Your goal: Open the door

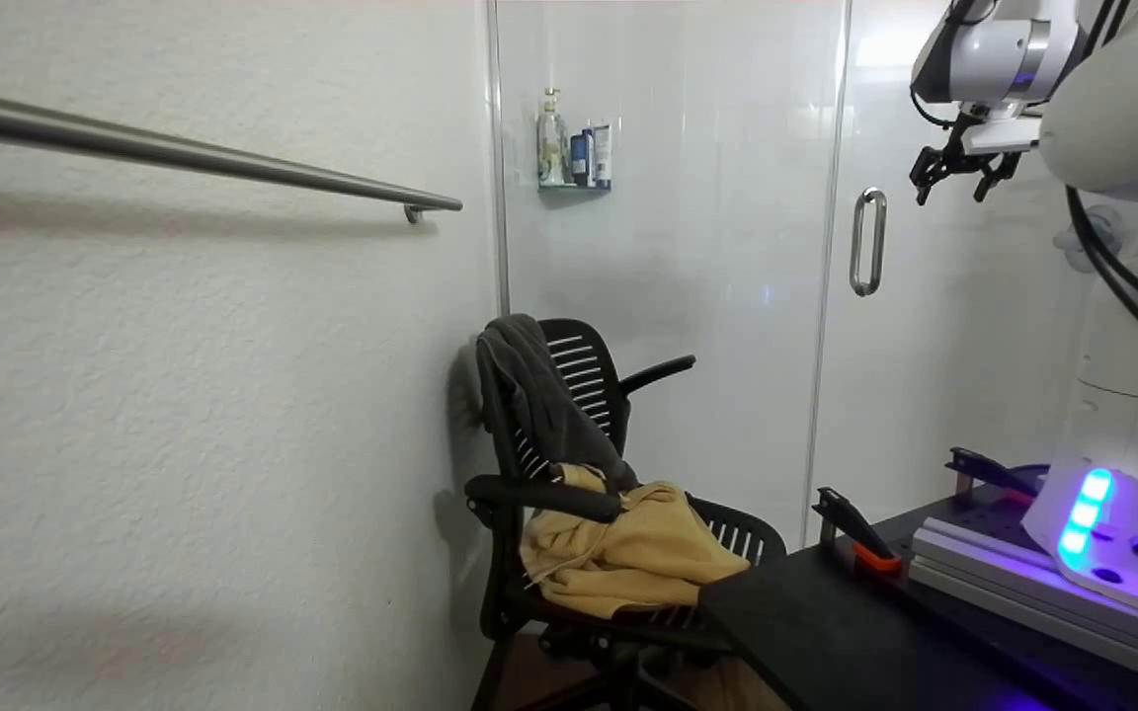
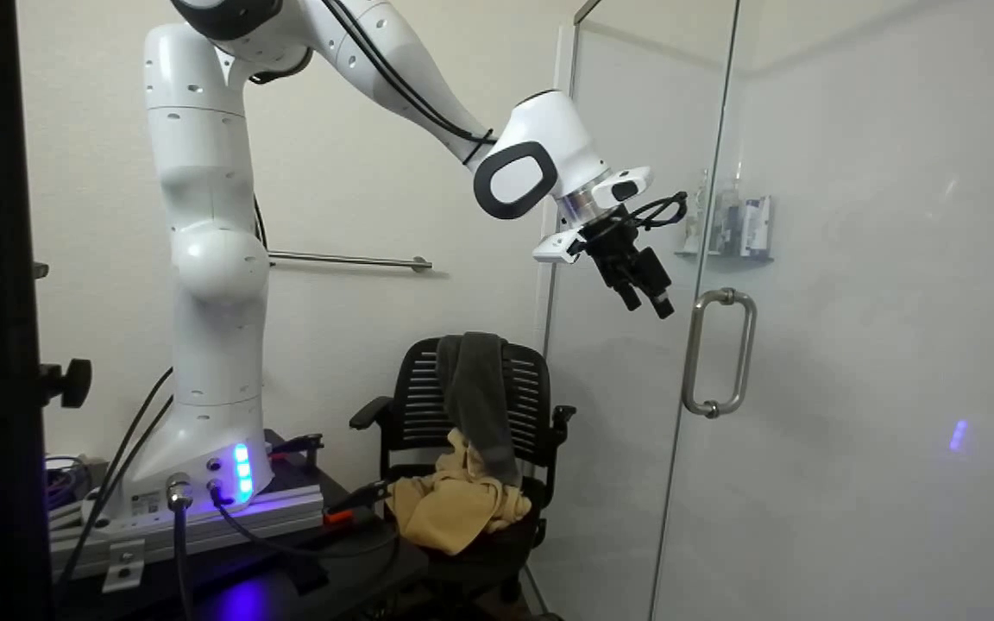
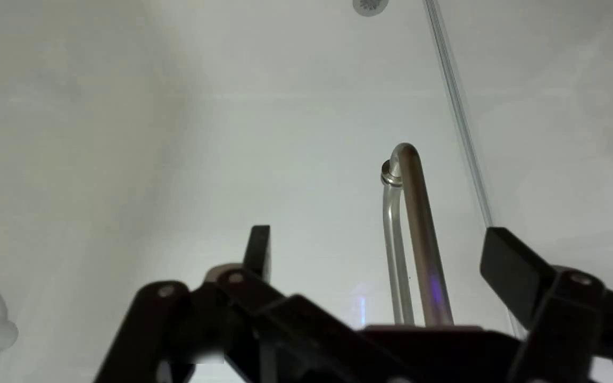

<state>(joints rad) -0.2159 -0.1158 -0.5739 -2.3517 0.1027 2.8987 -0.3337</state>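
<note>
Black and spread apart, the claw (image 3: 379, 244) is near the metal handle (image 3: 428, 250), whose straight middle seems best to hold, though maybe slippery. Behind both stands the white door (image 3: 296, 186), likely heavy and stiff.

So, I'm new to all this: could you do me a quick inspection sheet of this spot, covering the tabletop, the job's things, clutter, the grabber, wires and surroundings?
Surface: black table, carrying a metal beam and clamps.
Job's things: glossy door, seemingly shut; its metal handle is not gripped.
Clutter: grey cloth over the back of a black chair, tan cloth on its seat.
Gripper: open, holding nothing, clear of the handle in both exterior views.
Cables: black, at the foot of the white arm and running along it.
Surroundings: textured wall with a metal rail; small shelf holding bottles.
</note>
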